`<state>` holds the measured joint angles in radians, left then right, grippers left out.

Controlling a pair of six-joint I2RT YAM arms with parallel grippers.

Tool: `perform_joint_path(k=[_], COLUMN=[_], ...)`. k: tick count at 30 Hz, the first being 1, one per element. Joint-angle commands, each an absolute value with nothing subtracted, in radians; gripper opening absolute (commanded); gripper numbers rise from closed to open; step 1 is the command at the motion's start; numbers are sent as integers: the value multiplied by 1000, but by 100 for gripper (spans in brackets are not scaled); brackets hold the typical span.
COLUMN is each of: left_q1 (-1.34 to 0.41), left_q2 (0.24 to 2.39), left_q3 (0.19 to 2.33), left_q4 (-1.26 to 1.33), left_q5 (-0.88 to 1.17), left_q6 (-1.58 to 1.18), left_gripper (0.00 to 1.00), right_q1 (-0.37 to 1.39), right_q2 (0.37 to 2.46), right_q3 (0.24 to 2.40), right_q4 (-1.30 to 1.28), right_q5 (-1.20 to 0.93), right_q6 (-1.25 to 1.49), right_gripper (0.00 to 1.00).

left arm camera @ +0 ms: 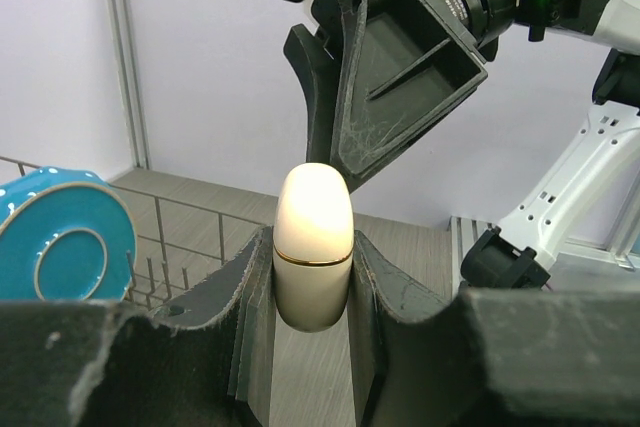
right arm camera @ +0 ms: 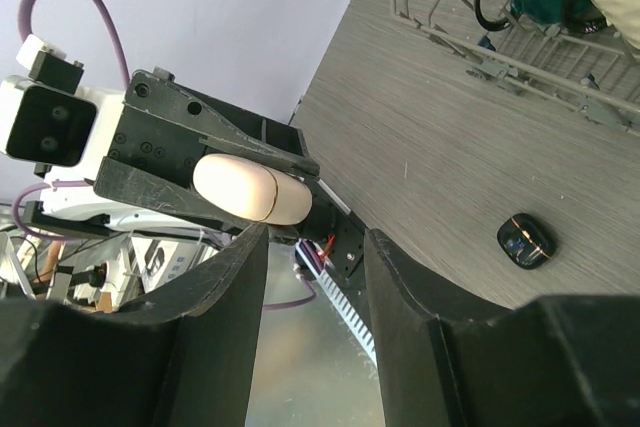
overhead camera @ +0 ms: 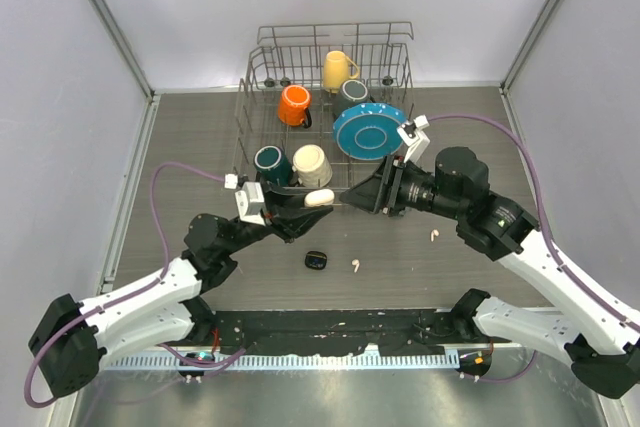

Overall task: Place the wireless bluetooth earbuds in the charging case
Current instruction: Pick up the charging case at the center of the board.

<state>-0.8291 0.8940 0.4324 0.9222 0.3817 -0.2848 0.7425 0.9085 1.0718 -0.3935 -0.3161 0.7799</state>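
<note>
White charging case: smooth, rounded, light, prob. slippery. Left fingers pinch its lower half, holding it clear of the surface. Right fingers are apart, close by, gripping nothing. Best hold for the lid is its sides above the seam. 2 white earbuds lie on the surface, tiny and light, the other earbud further right. 1 black case. Black buds: can't tell.

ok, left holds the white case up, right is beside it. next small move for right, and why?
Probably ease the right gripper forward until its open jaws straddle the top half of the white case, then pinch. The left gripper is shut on the bottom half, the seam looks closed, and a white earbud lies loose on the table, so the lid needs opening first.
</note>
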Motion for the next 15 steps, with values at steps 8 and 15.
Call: perform_joint_path(k=[8,15], left_q1=[-827,-827], left_q2=[946,969], left_q3=[488,503], left_q4=[953,968], left_q5=[414,422], left_q6=[-288,-293], left_gripper=[0,0], right_q1=[752,753], right_q2=[928,950], right_q3=[1103,1111], right_q4=[-385,-423], right_q5=[-336,-341], right_q6=[752,732], right_gripper=[49,49])
